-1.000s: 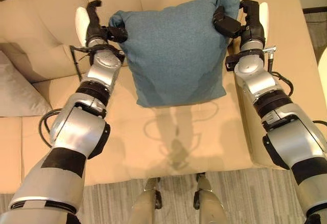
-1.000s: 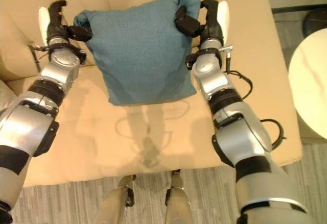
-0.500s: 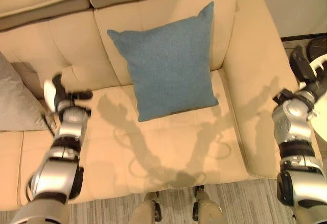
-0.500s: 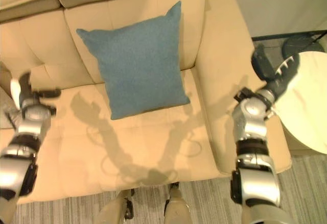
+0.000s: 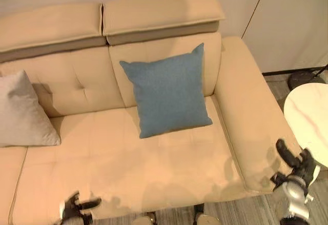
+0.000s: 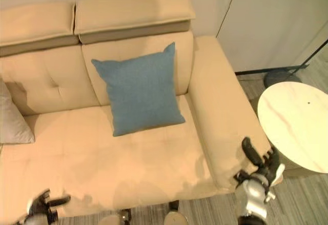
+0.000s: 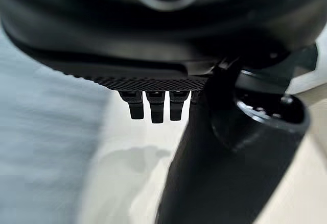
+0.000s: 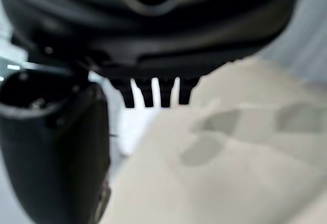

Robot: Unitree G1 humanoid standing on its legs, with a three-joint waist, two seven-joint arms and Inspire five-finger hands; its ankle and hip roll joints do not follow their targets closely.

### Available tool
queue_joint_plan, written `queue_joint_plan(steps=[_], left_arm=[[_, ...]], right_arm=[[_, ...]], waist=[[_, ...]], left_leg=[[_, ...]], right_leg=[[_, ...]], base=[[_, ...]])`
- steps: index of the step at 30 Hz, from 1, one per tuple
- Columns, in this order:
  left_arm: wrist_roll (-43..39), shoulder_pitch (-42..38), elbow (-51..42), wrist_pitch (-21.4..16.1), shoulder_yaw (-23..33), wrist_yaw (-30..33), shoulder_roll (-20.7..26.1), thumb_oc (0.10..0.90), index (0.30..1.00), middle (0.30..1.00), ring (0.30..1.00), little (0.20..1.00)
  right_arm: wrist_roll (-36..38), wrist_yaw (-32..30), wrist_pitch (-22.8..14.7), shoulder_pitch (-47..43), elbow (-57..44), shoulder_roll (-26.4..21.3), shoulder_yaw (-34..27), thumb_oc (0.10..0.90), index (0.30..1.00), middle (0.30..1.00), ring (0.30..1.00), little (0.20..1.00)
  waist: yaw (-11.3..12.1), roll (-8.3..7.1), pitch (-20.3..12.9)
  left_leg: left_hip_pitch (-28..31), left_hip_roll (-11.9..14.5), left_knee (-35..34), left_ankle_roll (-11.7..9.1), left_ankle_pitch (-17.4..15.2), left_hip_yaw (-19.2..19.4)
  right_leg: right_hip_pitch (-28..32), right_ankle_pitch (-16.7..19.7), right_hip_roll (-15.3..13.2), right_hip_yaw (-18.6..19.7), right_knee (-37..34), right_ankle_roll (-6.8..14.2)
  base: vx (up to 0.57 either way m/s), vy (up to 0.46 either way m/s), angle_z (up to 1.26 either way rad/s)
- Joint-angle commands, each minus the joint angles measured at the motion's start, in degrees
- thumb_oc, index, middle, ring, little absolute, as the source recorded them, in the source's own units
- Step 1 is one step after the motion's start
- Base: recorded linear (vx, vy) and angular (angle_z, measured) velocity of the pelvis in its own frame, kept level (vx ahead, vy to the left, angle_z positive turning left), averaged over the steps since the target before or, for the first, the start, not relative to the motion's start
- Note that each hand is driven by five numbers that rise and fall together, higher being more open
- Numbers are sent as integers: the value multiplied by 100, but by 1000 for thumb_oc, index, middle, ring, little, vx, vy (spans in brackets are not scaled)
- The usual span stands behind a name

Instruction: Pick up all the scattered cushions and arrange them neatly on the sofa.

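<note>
Two cushions, blue cushion [image 5: 168,96] and grey cushion [image 5: 23,112], lean on the beige sofa [image 5: 118,156]; both hands spread, empty.

Left hand [image 5: 77,207] and right hand [image 5: 295,166] hang low, fingers [image 8: 153,94] relaxed, holding nothing.

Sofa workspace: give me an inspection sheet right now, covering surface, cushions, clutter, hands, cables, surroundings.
Surface: beige sofa, seat bare in front.
Job's things: blue cushion upright against the backrest by the right armrest; grey cushion leaning at the sofa's left end.
Clutter: nothing seen.
Hands: left hand low at the seat's front edge, fingers relaxed, holding nothing; right hand beside the right armrest, fingers spread, holding nothing.
Cables: nothing seen.
Surroundings: round white table right of the sofa; dark stand base on the floor behind it.
</note>
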Motion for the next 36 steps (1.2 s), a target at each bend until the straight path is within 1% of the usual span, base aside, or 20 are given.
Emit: queue_joint_plan(steps=[1,3,4,5,6,7,8,9,10,11,13,16,20,23,24,27,29,31,33,36], left_arm=[[-194,-442,-100,-642,-152,-212,93,800,900,900,900,900],[-89,-390,41,-637,-321,-188,-121,800,900,900,900,900],[84,-373,218,-587,-513,-206,-213,800,900,900,900,900],[318,-416,357,-589,-783,-247,-343,800,900,900,900,900],[378,-462,441,-545,-831,-286,-464,800,900,900,900,900],[311,-583,570,-498,-834,-312,-597,800,900,900,900,900],[186,-663,637,-512,-839,-287,-673,800,900,900,900,900],[68,-753,761,-524,-812,-257,-757,800,900,900,900,900],[59,-830,857,-519,-801,-210,-764,800,900,900,900,900],[164,-874,953,-530,-903,-85,-753,800,900,900,900,900],[441,-928,1169,-415,-991,-54,-728,800,900,900,900,900],[1034,-969,1537,-276,-1028,12,-587,800,900,900,900,900],[2545,-744,2183,79,-1220,376,-204,800,900,900,900,900],[2946,-580,2300,154,-1183,430,-23,800,900,900,900,900],[2946,-580,2300,154,-1183,430,-23,800,900,900,900,900],[2791,-591,2068,24,-1155,407,107,800,900,900,900,900],[2610,-702,1785,-81,-1274,388,138,800,900,900,900,900],[2411,-900,1594,-139,-1292,399,116,800,900,900,900,900],[2199,-1103,1359,-195,-1358,481,84,800,900,900,900,900],[2250,-1226,1252,-255,-1501,539,61,800,900,900,900,900]], right_arm=[[-460,-18,-400,-201,-245,-368,-5,800,900,900,900,900],[-331,53,-390,-189,-84,-189,105,800,900,900,900,900],[-297,140,-368,-160,-42,-137,187,800,900,900,900,900],[-318,274,-284,-147,19,-139,267,800,900,900,900,900],[-406,339,-284,-67,7,-141,267,800,900,900,900,900],[-412,400,-232,-70,88,-86,251,800,900,900,900,900],[-400,372,-212,-74,186,-5,268,800,900,900,900,900],[-375,329,-191,-113,321,74,322,800,900,900,900,900],[-356,344,-151,-133,392,192,387,800,900,900,900,900],[-287,339,-126,-185,552,332,467,800,900,900,900,900],[-243,356,-83,-311,928,450,710,800,900,900,900,900],[-366,417,-35,-384,1248,504,987,800,900,900,900,900],[-761,537,3,-229,1642,493,1409,800,900,900,900,900],[-972,647,37,-167,1883,482,1626,800,900,900,900,900],[-972,647,37,-167,1883,482,1626,800,900,900,900,900],[-1304,795,123,-170,2207,399,1960,800,900,900,900,900],[-1489,766,187,-223,2327,370,2142,800,900,900,900,900],[-1465,794,177,-298,2441,386,2235,800,900,900,900,900],[-1527,740,182,-443,2471,324,2327,800,900,900,900,900],[-1587,728,156,-449,2391,310,2404,800,900,900,900,900]], waist=[[64,-110,-87],[43,-155,-112],[-5,-136,-185],[-75,-47,-263],[-155,-61,-275],[-204,-101,-313],[-194,-177,-276],[-199,-290,-178],[-217,-356,-87],[-169,-381,2],[-53,-334,126],[123,-362,130],[435,-370,-103],[614,-414,-288],[614,-414,-288],[812,-439,-444],[875,-392,-368],[880,-296,-304],[779,-113,-149],[692,-16,26]], left_leg=[[-143,117,1830,-203,-1057,-1059],[161,211,2357,-201,-1168,-1445],[379,296,2190,-205,-1232,-1536],[724,304,1744,-168,-1480,-1629],[830,263,1431,-93,-1727,-1558],[916,200,1075,-39,-1916,-1430],[883,128,944,-8,-1931,-1440],[779,2,954,27,-1934,-1402],[667,-72,911,76,-1897,-1321],[561,-78,820,106,-1808,-1212],[337,-60,736,163,-1642,-1072],[75,-134,484,278,-1277,-945],[-200,-163,203,431,-888,-589],[-330,-220,113,472,-721,-333],[-330,-220,113,472,-721,-333],[-826,-346,160,477,-330,-137],[-1055,-356,204,422,-80,-130],[-1244,-335,160,318,178,-202],[-1312,-250,21,152,432,-243],[-1382,-198,65,26,495,-189]], right_leg=[[1,-966,50,168,1070,53],[-204,-877,15,363,1220,86],[-293,-873,-3,419,1267,109],[-464,-810,19,535,1338,182],[-628,-700,-77,563,1360,237],[-738,-539,-197,565,1274,320],[-829,-320,-287,575,1172,379],[-978,188,-461,538,1010,499],[-1093,496,-548,462,838,594],[-1141,614,-553,327,652,642],[-1105,378,-500,86,632,603],[-887,-13,-410,-76,1082,448],[-287,-832,-94,-274,1731,300],[202,-1051,8,-370,1777,301],[202,-1051,8,-370,1777,301],[584,-1030,318,110,1827,346],[761,-1444,548,412,1525,133],[794,-1868,699,424,1246,-127],[633,-1881,867,403,1186,-253],[629,-1854,887,252,1063,-312]], base=[[-336,251,-43],[-248,325,-61],[-211,406,-43],[-239,426,-29],[-288,421,-9],[-333,385,-12],[-398,353,-12],[-470,325,2],[-537,287,3],[-507,244,2],[-464,232,-25],[-426,222,-60],[-360,187,-62],[-241,58,-67],[-351,-10,-60],[-403,-45,-29],[-347,-105,-21],[-329,-122,-4],[-370,-105,16],[-344,-50,16]])
